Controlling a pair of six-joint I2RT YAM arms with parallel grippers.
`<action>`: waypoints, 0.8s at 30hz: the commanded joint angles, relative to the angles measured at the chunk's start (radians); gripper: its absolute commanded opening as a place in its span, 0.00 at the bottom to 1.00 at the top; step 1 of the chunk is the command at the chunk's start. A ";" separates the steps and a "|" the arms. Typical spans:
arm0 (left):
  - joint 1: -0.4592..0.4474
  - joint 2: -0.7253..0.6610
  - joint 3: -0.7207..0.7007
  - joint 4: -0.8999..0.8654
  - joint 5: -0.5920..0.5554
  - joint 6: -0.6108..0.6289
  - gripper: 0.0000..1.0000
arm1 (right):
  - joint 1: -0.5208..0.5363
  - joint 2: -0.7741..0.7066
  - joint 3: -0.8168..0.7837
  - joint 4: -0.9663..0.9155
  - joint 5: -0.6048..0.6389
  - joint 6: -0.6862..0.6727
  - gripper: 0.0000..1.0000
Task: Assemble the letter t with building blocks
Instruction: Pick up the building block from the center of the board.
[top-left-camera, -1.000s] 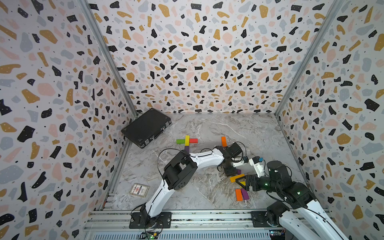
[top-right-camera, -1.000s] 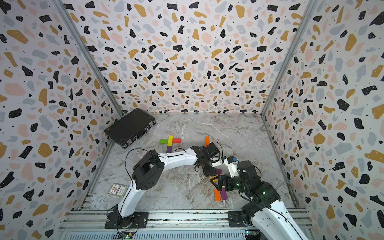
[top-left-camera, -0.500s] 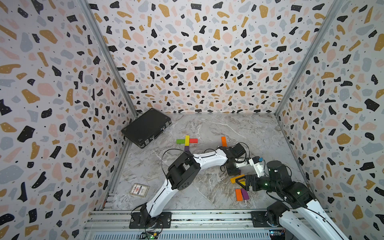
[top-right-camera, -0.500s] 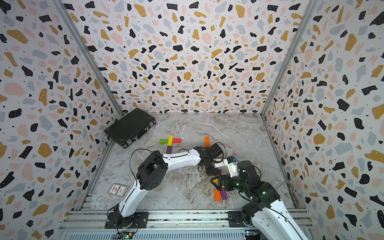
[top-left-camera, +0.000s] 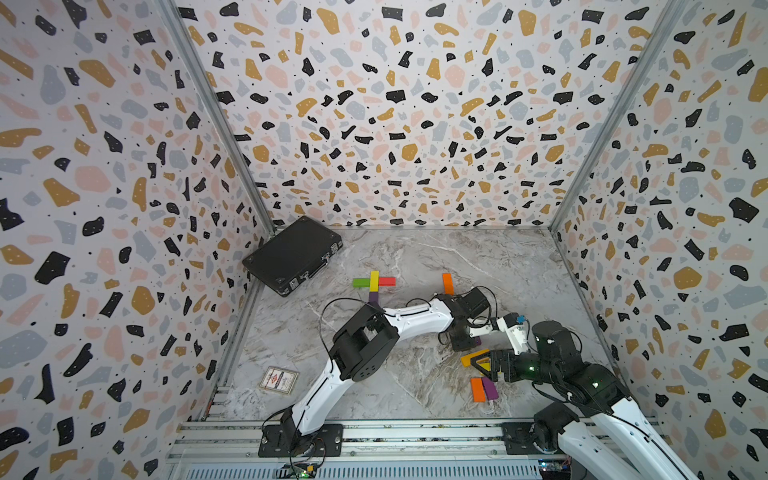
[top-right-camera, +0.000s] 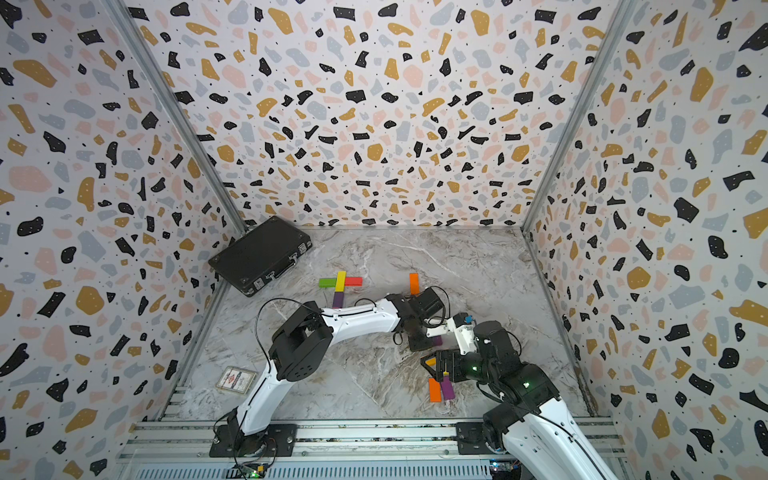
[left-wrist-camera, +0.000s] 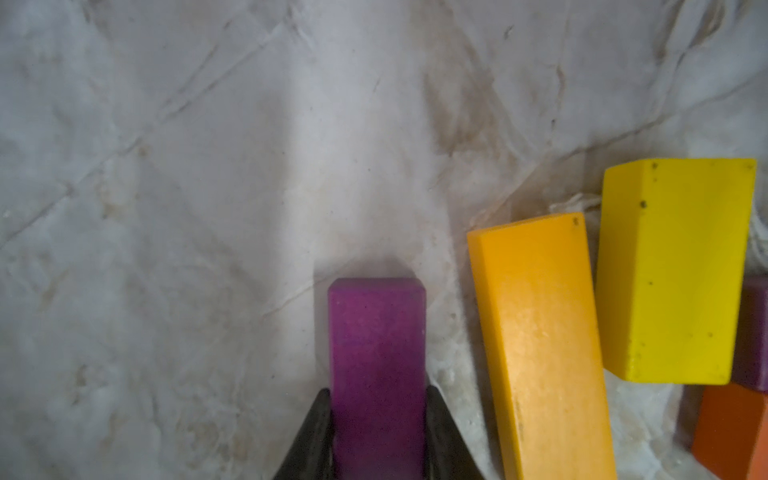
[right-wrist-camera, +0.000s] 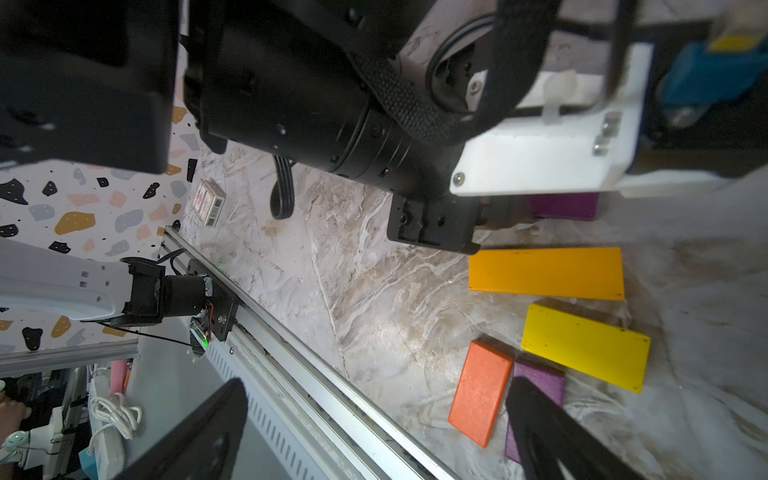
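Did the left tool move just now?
Yes. The left tool shifted away from the lone orange block toward the amber block, now straddling a purple block.

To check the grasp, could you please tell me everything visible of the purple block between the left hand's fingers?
The purple block is a small, flat rectangle, matte magenta-purple, like painted wood, with slightly rounded corners. It is level, pointing straight out from the left hand, whose black fingers press its two long sides near one end; the other end sticks out free. It seems to rest on the marble table, though that is uncertain. An amber block lies alongside, apart from it.
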 joint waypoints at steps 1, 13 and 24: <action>0.002 0.000 -0.036 -0.034 -0.032 0.000 0.25 | 0.005 0.008 -0.004 0.008 -0.001 -0.008 1.00; 0.058 -0.134 -0.171 -0.024 -0.082 -0.006 0.22 | 0.004 0.131 0.134 -0.017 0.012 -0.078 1.00; 0.231 -0.298 -0.277 -0.003 -0.132 0.037 0.19 | -0.006 0.340 0.327 0.006 0.100 -0.171 1.00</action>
